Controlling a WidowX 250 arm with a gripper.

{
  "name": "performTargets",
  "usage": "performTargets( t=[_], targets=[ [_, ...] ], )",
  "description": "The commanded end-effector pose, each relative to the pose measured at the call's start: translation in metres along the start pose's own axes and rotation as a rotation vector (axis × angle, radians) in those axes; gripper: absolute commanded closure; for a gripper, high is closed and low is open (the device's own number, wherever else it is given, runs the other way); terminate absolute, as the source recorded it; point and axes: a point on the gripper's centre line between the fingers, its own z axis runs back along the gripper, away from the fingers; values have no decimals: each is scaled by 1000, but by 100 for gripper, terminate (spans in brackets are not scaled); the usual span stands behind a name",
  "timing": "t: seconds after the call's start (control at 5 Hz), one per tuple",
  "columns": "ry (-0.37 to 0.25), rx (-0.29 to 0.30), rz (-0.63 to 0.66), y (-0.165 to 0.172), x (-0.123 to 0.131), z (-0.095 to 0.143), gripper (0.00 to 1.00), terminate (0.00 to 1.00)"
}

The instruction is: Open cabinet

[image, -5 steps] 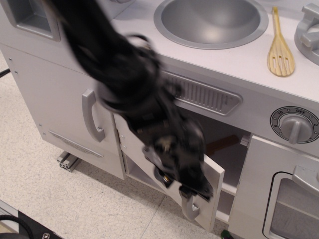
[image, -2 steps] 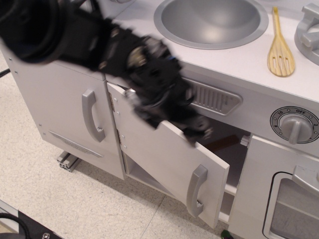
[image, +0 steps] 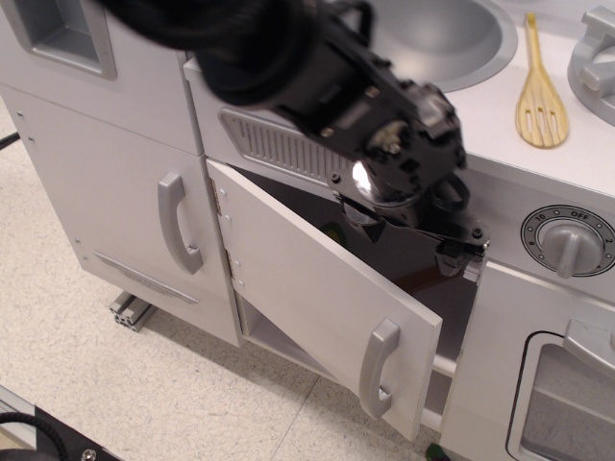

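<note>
The cabinet door [image: 307, 298] is a flat pale-grey panel, swung open toward me on two small hinges [image: 223, 206] at its left edge. Its short grey bar handle [image: 378, 368] is free at the lower right. The dark cabinet inside [image: 423, 264] is exposed. My black arm [image: 365, 106] comes in blurred from the upper left, in front of the counter edge. My gripper [image: 454, 248] sits at the cabinet opening's upper right, well above the handle and touching neither door nor handle. Blur hides how its fingers stand.
A taller narrow door with a long curved handle [image: 178, 223] stands to the left. A door with a window panel [image: 567, 394] is at the lower right, a dial knob [image: 569, 240] above it. A sink bowl [image: 461, 43] and a wooden spatula [image: 541, 86] are on the counter.
My gripper has left the door handle, risen, and swung right to the top of the opening. The door swung slightly back toward closed at first and now stays open.
</note>
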Motion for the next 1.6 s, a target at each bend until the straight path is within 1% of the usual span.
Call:
performTargets(
  t=[0.0,0.2,0.4,0.6,0.8,1.0,1.2,1.4],
  targets=[
    [-3,31,-56,1,-9,-18,0,0],
    [0,42,-71,9,-26,-23,0,0],
    [48,60,-66,22,-41,-25,0,0],
    [92,71,-19,36,-57,-14,0,0],
    [173,128,49,58,-67,0,0,0],
    [194,172,98,82,-73,6,0,0],
    [197,214,125,108,-73,9,0,0],
    [201,264,154,122,-70,11,0,0]
  ],
)
